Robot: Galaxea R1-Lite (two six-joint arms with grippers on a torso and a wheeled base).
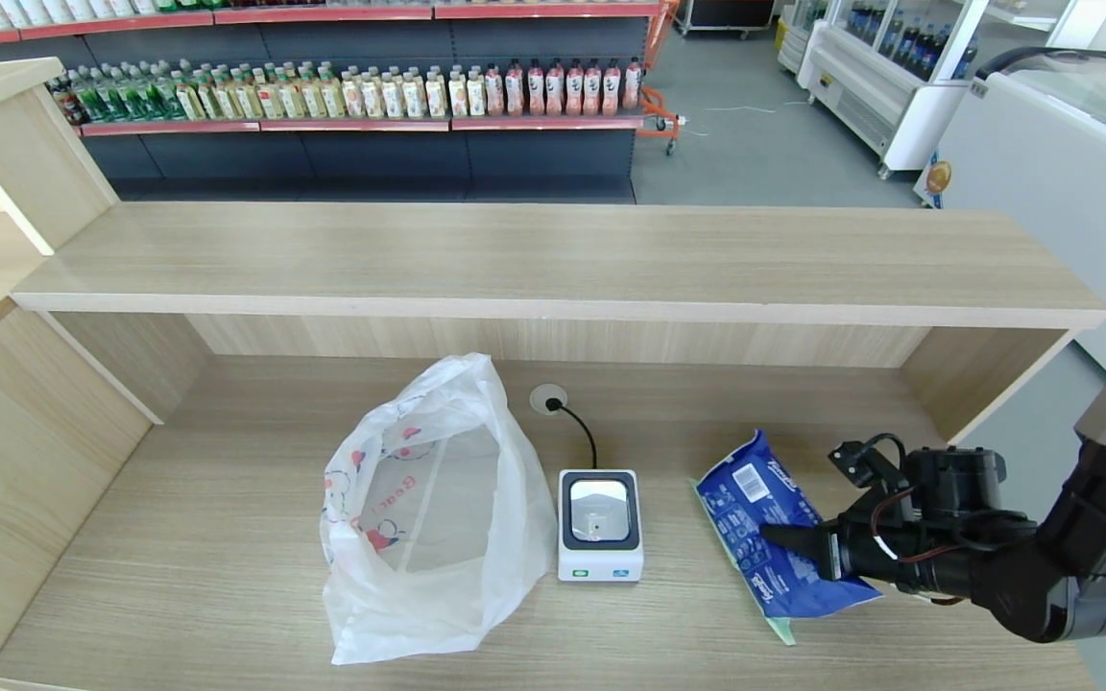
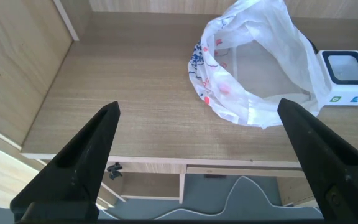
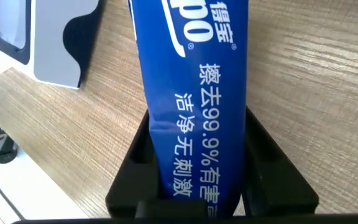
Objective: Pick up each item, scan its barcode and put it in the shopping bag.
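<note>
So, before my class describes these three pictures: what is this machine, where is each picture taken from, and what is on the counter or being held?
It is a robot with two arms, each ending in a two-fingered gripper. The wide picture comes from a camera on its head, looking down at a wooden counter. The other two come from cameras on its wrists, each looking along its own gripper. On the counter are an open plastic bag, a small white scanner beside it, and a blue pack. The right gripper is shut on the pack, whose barcode faces up. The left gripper is open and empty, facing the bag.
</note>
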